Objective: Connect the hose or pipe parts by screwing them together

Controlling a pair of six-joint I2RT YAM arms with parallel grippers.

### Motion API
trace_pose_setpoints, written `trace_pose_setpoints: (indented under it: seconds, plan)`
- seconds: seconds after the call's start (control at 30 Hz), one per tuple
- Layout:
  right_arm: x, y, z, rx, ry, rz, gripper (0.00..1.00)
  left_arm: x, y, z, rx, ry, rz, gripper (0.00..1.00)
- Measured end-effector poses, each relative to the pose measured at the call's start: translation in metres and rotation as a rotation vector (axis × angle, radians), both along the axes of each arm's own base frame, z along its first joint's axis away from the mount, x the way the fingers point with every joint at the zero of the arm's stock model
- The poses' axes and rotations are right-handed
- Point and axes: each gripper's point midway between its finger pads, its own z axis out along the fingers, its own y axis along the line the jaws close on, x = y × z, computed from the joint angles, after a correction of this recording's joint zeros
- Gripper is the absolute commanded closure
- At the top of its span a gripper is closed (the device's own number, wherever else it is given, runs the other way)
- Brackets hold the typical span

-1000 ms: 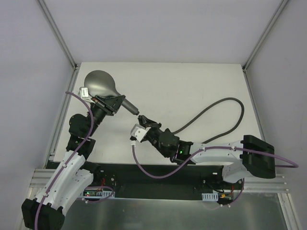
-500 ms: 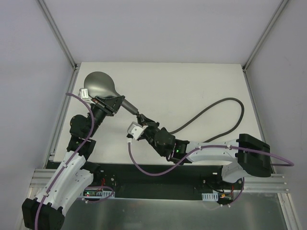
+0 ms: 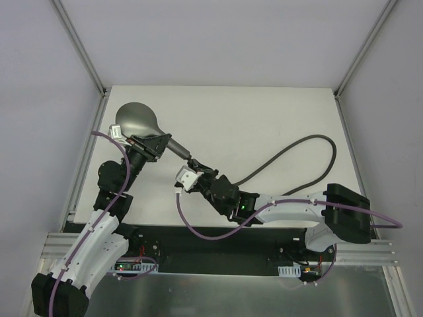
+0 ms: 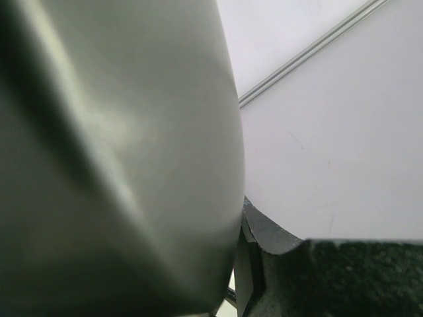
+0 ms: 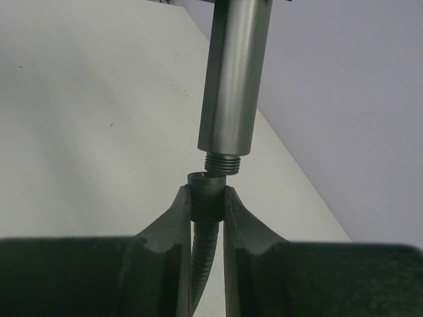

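The grey shower head point(image 3: 135, 119) is held up at the left, its tapered handle point(image 3: 173, 148) pointing right. My left gripper point(image 3: 149, 143) is shut on the handle near the head. In the left wrist view the shower head point(image 4: 119, 165) fills the left side against one dark finger point(image 4: 284, 264). My right gripper point(image 3: 197, 164) is shut on the end nut point(image 5: 206, 197) of the dark-grey hose point(image 3: 310, 142). The nut sits just under the handle's threaded end point(image 5: 222, 163), slightly off to its left, rim touching or nearly touching the thread. The hose point(image 5: 203, 257) runs back between the fingers.
The hose loops across the right half of the white table point(image 3: 231, 112) toward its right edge. Aluminium rails point(image 3: 82, 53) and white walls close in the sides and back. Purple cables point(image 3: 198, 231) run along both arms.
My right gripper has barely moved, with the hose nut at the handle's threaded end. The left arm and shower head have barely moved.
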Motion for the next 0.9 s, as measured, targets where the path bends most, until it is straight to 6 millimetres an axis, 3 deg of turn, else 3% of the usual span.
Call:
trace_pose_setpoints:
  seconds: [0.53, 0.9]
  plan:
    - [0.012, -0.005, -0.002, 0.065, 0.058, -0.03, 0.99, -0.005, -0.001, -0.001, -0.008, 0.0, -0.008, 1.0]
    - [0.01, 0.0, -0.004, 0.088, 0.087, 0.002, 0.99, -0.003, 0.0, -0.003, -0.012, 0.009, -0.004, 1.0]
